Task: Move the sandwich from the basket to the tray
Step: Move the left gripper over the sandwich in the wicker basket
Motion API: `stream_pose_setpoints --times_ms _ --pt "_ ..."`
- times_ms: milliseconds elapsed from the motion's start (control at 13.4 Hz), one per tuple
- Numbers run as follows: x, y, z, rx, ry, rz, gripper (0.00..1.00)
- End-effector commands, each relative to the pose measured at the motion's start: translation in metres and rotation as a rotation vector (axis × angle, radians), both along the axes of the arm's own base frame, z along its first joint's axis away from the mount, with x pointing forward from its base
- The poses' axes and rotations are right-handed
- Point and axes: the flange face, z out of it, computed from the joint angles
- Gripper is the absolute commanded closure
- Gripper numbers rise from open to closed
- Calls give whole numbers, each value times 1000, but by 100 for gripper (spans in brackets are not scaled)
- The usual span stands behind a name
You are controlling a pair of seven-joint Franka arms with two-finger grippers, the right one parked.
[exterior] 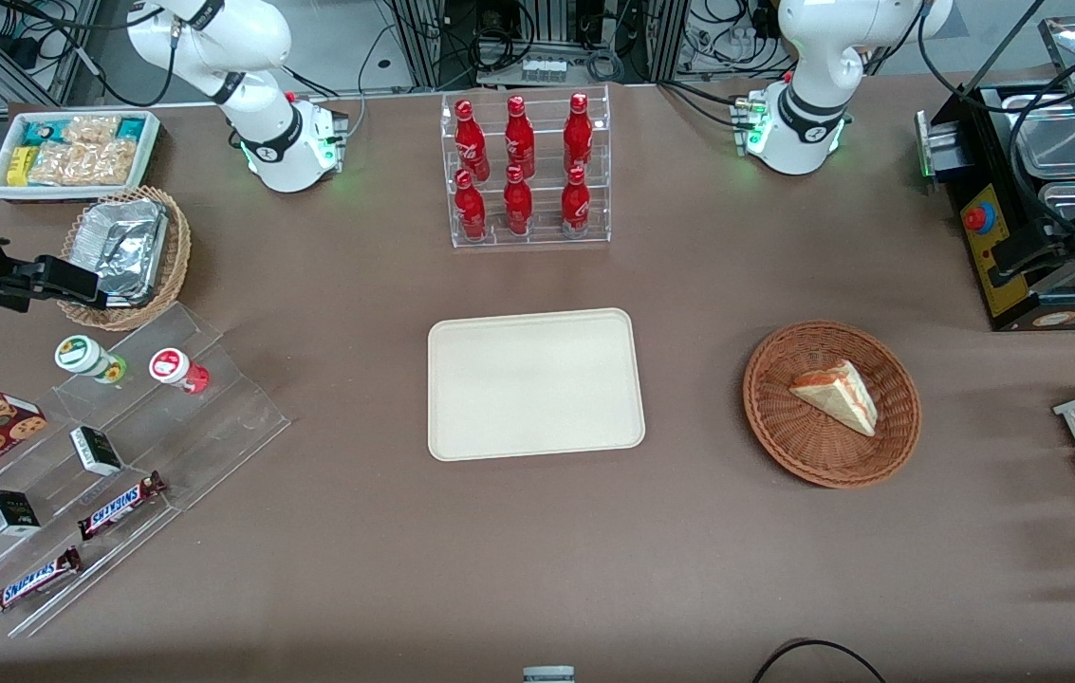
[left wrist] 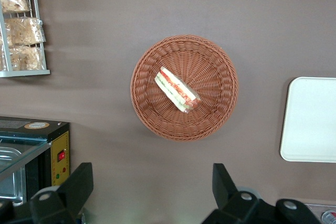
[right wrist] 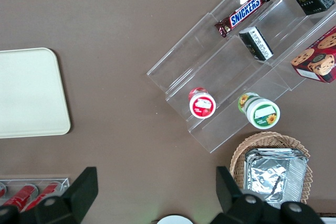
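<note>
Clear-wrapped triangular sandwich (left wrist: 177, 89) in reddish-brown wicker basket (left wrist: 152, 116): probably soft, slippery; pinch flat bread faces. Tool (left wrist: 152, 190) apart, above worktop.

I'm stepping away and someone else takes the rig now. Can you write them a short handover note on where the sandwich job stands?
Hand: open, holding nothing, high above the table, looking down on the basket.
Sandwich: lying in the basket, untouched.
Tray: on the table beside the basket, toward the parked arm's end, nothing on it.
Done: nothing yet.
Left: lower onto the sandwich, grasp it, lift it clear of the basket, carry it to the tray, release.
</note>
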Motion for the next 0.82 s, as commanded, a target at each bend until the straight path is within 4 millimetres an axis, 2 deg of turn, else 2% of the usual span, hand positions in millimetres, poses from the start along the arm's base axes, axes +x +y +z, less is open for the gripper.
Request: stream_pose_setpoints --times_ms 0,149,373,596,745 --pt "-2 0 1 7 18 -10 0" --pt "0 -3 -2 3 21 -10 0" --pt "7 -9 -23 -33 55 -57 0" --pt "26 -12 -56 -22 80 -61 0" --pt "44 -19 -90 -2 113 -62 0"
